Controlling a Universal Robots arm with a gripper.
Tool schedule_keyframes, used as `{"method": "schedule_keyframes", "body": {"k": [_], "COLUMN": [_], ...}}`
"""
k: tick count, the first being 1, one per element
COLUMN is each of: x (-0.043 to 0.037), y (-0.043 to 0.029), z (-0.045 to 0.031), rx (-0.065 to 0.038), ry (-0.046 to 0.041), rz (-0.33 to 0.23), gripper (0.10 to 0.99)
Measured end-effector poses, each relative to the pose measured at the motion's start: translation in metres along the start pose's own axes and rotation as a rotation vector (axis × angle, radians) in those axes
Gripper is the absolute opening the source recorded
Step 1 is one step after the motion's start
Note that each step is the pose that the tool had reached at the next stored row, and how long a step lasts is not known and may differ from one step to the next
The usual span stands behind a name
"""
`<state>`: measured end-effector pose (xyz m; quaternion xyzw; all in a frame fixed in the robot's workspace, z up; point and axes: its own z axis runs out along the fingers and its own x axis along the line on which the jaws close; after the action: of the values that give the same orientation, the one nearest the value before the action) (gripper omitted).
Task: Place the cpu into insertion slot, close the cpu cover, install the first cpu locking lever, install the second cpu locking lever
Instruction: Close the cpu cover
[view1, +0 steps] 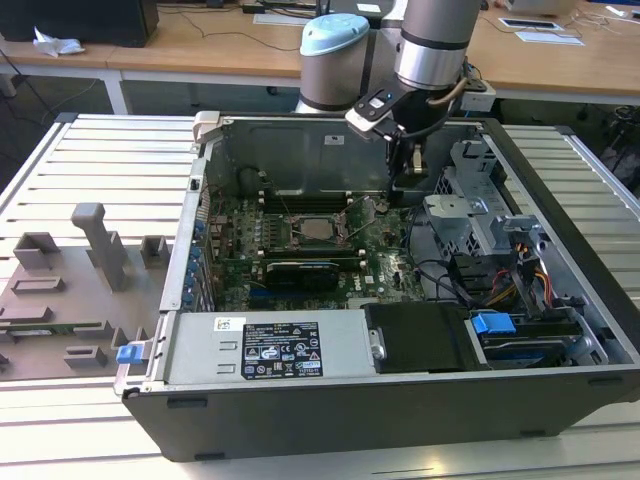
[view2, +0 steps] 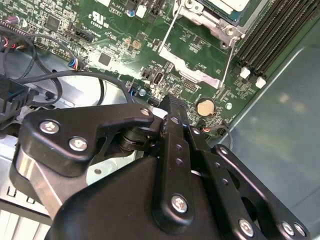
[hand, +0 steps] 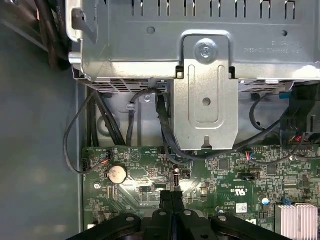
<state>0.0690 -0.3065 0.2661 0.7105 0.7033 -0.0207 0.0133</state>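
Observation:
The cpu (view1: 320, 228) shows its silvery-grey top in the insertion slot (view1: 298, 237) on the green motherboard, with the silver cpu cover (view2: 212, 19) lying flat around it. Two thin metal locking levers (view2: 169, 31) (view2: 229, 56) stick out from the socket's sides, apart from the board. My gripper (view1: 412, 170) hangs inside the case toward the exterior view's right of the socket, above the board's edge. Both wrist views show its black fingers (hand: 168, 200) pressed together with nothing between them. In the second wrist view the gripper (view2: 170, 102) is near a coin battery (view2: 204, 106).
A metal drive cage (hand: 205, 100) and black cables (hand: 165, 130) are close by the gripper. Memory slots (view2: 272, 35) run beside the socket. A black card (view1: 300, 270), the power supply (view1: 270, 350) and a blue-tabbed drive bay (view1: 492, 325) occupy the case. Grey fixtures (view1: 90, 270) lie on the table.

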Motion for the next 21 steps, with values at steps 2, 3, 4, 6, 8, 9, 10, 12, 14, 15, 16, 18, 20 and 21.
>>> {"method": "schedule_keyframes", "body": {"k": [2,3,4,6,8,9,10,12,14,15,16,18,20,21], "x": [0.0001,0.0001,0.0001,0.0002,0.0003,0.0004,0.0005,0.0006,0.0008,0.0009,0.0009,0.0011,0.0012,0.0012], "y": [0.0,0.0,0.0,0.0001,0.0001,0.0001,0.0001,0.0001,0.0002,0.0002,0.0002,0.0002,-0.0027,-0.0045], "z": [0.0018,0.0027,0.0034,0.0052,0.0068,0.0081,0.0101,0.0133,0.017,0.0183,0.0192,0.0239,0.0262,0.0263], "rx": [0.0,0.0,0.0,0.0,0.0,0.0,0.0,0.0,0.0,0.0,0.0,0.0,0.0,0.0], "ry": [0.0,-0.0001,0.0,0.0,0.0,0.0,0.0001,0.0,0.0,0.0,0.0,0.0,0.0006,0.0008], "rz": [0.0,0.0,0.0,0.0,0.0,0.0,0.0,0.0,0.0,0.0,0.0,0.0,0.0,0.0], "gripper": [0.106,0.106,0.106,0.106,0.106,0.106,0.106,0.106,0.106,0.106,0.106,0.106,0.106,0.106]}}
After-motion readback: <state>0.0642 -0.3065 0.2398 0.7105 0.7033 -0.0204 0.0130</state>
